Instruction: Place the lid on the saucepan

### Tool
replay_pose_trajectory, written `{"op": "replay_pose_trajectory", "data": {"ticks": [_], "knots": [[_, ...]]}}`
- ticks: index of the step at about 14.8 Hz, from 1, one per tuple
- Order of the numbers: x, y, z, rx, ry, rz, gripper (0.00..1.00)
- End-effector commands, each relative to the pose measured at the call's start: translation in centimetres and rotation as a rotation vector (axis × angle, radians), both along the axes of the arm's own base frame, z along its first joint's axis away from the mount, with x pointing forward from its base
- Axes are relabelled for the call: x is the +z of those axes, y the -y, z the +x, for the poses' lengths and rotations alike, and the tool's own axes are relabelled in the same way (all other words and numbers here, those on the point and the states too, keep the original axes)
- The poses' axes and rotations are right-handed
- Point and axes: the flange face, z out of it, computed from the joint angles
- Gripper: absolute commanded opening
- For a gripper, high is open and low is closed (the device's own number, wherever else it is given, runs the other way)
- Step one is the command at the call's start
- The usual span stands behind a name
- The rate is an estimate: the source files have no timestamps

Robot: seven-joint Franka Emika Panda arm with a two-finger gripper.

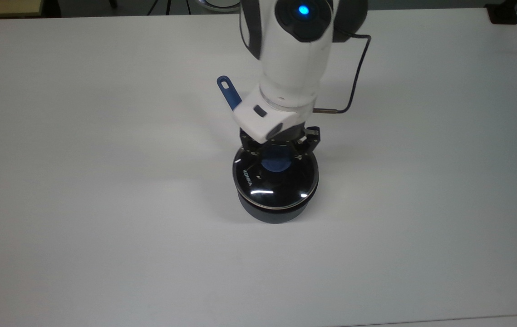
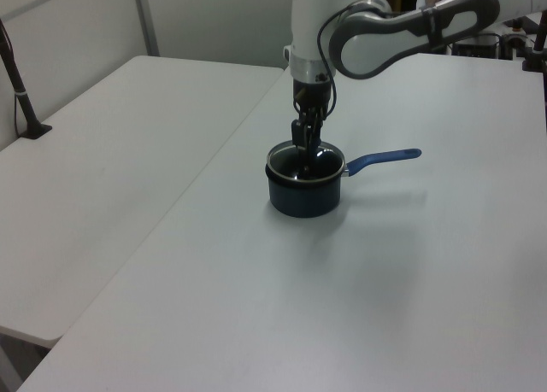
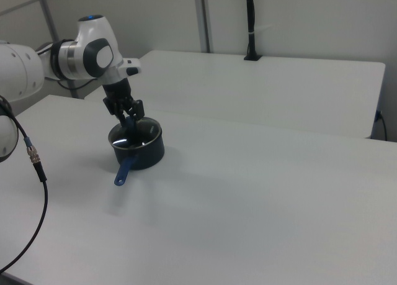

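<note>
Saucepan, dark with its blue handle pointing to the far left in the top view, sits mid-way across the white table, the glass lid held just above its rim, the gripper clenched on the lid's blue knob.

Your arm has white shells, grey joints, a blue light on top, a thin black cable and a black tool.
</note>
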Motion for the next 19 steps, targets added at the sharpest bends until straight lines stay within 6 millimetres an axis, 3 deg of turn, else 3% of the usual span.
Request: {"op": "replay_pose_trajectory", "data": {"ticks": [1,8,9,10,11,13,15,19], "knots": [[-0.3,-1.4,-0.4,-0.008,-0.01,-0.026,0.39],[-0.3,-1.0,-0.1,-0.036,-0.003,-0.027,0.42],[-0.7,-0.9,-0.1,-0.034,-0.008,-0.032,0.48],[-0.8,-0.8,-0.1,-0.033,-0.006,-0.045,0.71],[-0.9,-0.8,-0.1,-0.032,-0.007,-0.052,1.0],[-0.5,-0.7,-0.1,-0.04,-0.002,-0.047,1.0],[1.9,-1.0,-0.7,-0.058,0.014,-0.028,1.0],[7.8,-0.2,-4.0,-0.072,-0.059,-0.009,1.0]]}}
